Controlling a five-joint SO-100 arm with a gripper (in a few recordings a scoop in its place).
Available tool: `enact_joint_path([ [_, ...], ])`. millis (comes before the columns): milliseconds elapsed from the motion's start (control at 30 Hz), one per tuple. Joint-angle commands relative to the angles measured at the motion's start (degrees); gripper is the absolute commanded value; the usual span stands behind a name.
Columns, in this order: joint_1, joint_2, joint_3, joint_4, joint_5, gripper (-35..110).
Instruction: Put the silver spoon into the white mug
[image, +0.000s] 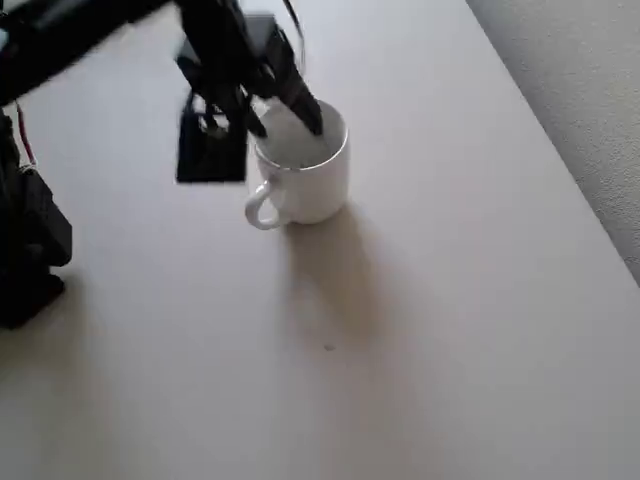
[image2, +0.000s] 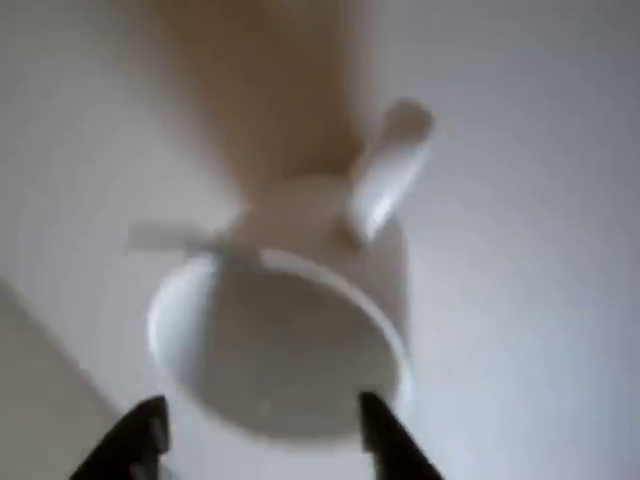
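Pale beige tabletop (image: 450, 330), softly lit; speckled grey-white floor (image: 590, 90) beyond right edge.

White mug (image: 305, 180) on beige table (image: 450, 330)

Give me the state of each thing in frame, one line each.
Mug: upright on the table, handle to the lower left in the overhead view; inside looks empty, though blurred.
Pincer: open, fingertips over the mug's rim, holding nothing visible.
Spoon: blur in the wrist view hides it; cannot tell where it is.
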Motion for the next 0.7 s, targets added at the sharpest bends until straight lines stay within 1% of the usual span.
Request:
enact_joint_path([
  [0, -0.62, 16.7, 1.67, 0.79, -5.01, 20],
  [100, -1.32, 28.92, 10.37, 0.26, -9.58, 17],
  [167, -1.58, 38.76, 19.51, -2.29, -12.48, 6],
  [233, -1.32, 51.15, 32.96, -8.7, -14.5, -2],
  [367, -1.76, 76.55, 64.51, -22.41, -20.83, -2],
  [433, -0.53, 85.78, 77.7, -26.89, -21.97, -2],
  [600, 2.72, 97.91, 100.72, -33.75, -24.26, -2],
  [667, 3.43, 104.85, 108.11, -34.01, -24.96, -2],
])
